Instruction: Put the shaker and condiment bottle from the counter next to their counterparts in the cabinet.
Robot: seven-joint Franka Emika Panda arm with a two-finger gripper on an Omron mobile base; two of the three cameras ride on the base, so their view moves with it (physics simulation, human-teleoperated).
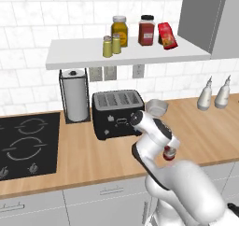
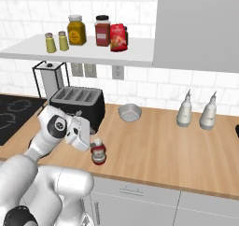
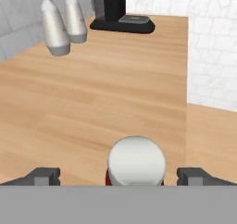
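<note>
Gripper (image 3: 118,177) spread wide around the condiment bottle (image 2: 98,152), fingers clear of it.
The bottle stood near the counter's (image 2: 158,145) front edge, right of the toaster (image 2: 77,101); the hand view showed its pale cap between both fingertips (image 3: 44,176). Both shakers (image 1: 111,45) stood on the cabinet (image 1: 126,54).

Condiment bottle (image 3: 136,162) between the open fingers (image 3: 44,176) — body hidden beneath its pale cap; label unreadable, contact with fingers unclear.
</note>
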